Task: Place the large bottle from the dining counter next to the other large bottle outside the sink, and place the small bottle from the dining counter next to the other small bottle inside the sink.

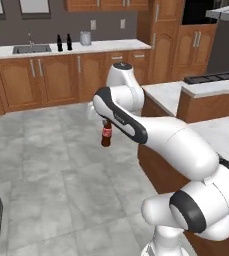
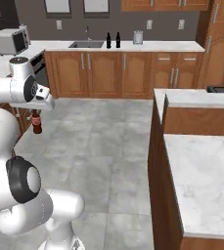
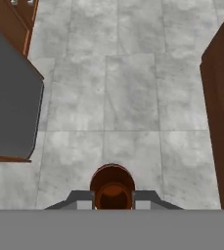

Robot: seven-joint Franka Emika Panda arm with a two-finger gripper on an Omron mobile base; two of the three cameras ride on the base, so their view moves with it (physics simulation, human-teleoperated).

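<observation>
My gripper (image 1: 106, 122) is shut on the neck of a brown bottle (image 1: 106, 135) with a red label, and the bottle hangs upright over the grey tiled floor. From the right base the gripper (image 2: 35, 113) and bottle (image 2: 36, 123) appear at the left. The hand view looks straight down on the bottle's top (image 3: 112, 185) between my fingertips (image 3: 81, 199). The sink (image 1: 32, 49) lies in the far worktop, also seen from the right base (image 2: 86, 44). Two dark bottles (image 1: 59, 43) (image 1: 69, 42) stand on the worktop just right of it. The dining counter (image 1: 225, 131) (image 2: 201, 171) is at the right.
A grey canister (image 1: 85, 38) stands further right on the far worktop. A microwave (image 2: 8, 40) sits at the far left. A stove top (image 1: 213, 77) lies beyond the dining counter. A dark appliance (image 3: 11, 112) flanks the open floor (image 3: 128, 97), and the brown counter panel (image 3: 223, 112) bounds its other side.
</observation>
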